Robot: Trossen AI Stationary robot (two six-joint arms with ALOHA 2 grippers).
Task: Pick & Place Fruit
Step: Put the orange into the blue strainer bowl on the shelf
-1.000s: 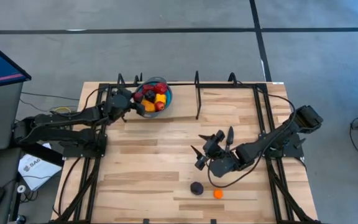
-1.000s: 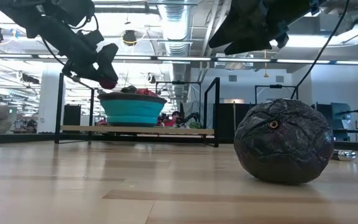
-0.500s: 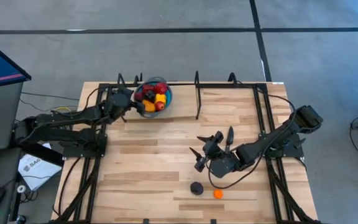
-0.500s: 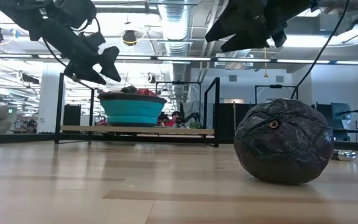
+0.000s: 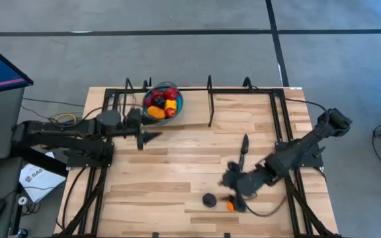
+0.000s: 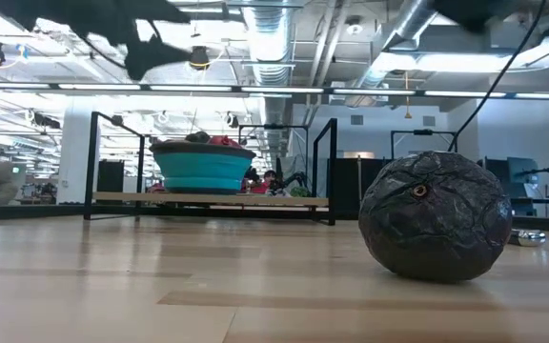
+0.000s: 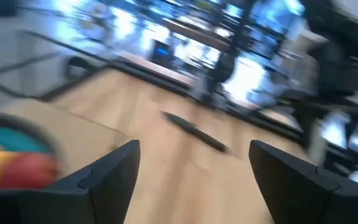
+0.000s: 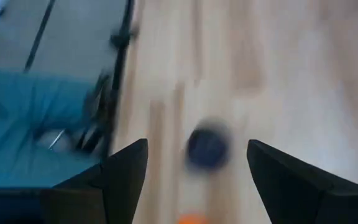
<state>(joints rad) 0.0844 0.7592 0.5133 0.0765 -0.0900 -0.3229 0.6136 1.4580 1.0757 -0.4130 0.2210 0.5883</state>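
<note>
Fruit: most pieces heaped in blue bowl [image 5: 177,100], far left; dark piece [image 5: 208,199] and orange piece [image 5: 231,206] remain near. Right gripper [image 5: 238,196], fingers spread, over orange piece, should descend, clamp. Left gripper [image 5: 149,136] released, moving away from bowl.

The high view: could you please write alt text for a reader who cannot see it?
Seen from above, the right gripper reaches down over an orange fruit beside a dark purple fruit near the front of the wooden table. The open left gripper is empty, near a blue bowl heaped with fruit; a black knife lies mid-table.
</note>
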